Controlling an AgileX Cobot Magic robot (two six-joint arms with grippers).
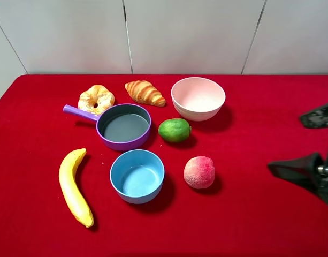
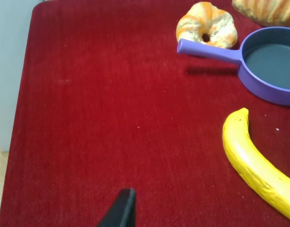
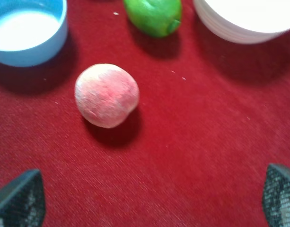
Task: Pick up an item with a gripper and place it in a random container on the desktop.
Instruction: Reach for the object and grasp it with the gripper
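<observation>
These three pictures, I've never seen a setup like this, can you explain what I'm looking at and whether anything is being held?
It is a two-armed robot at a table with a red cloth. One picture looks down from a high camera; the other two come from cameras on each wrist. On the cloth lie a peach, lime, banana, croissant and ring-shaped pastry, plus a purple pan, blue bowl and pink bowl, all empty. The right gripper is open, facing the peach, holding nothing. Of the left gripper, only one fingertip shows.
</observation>
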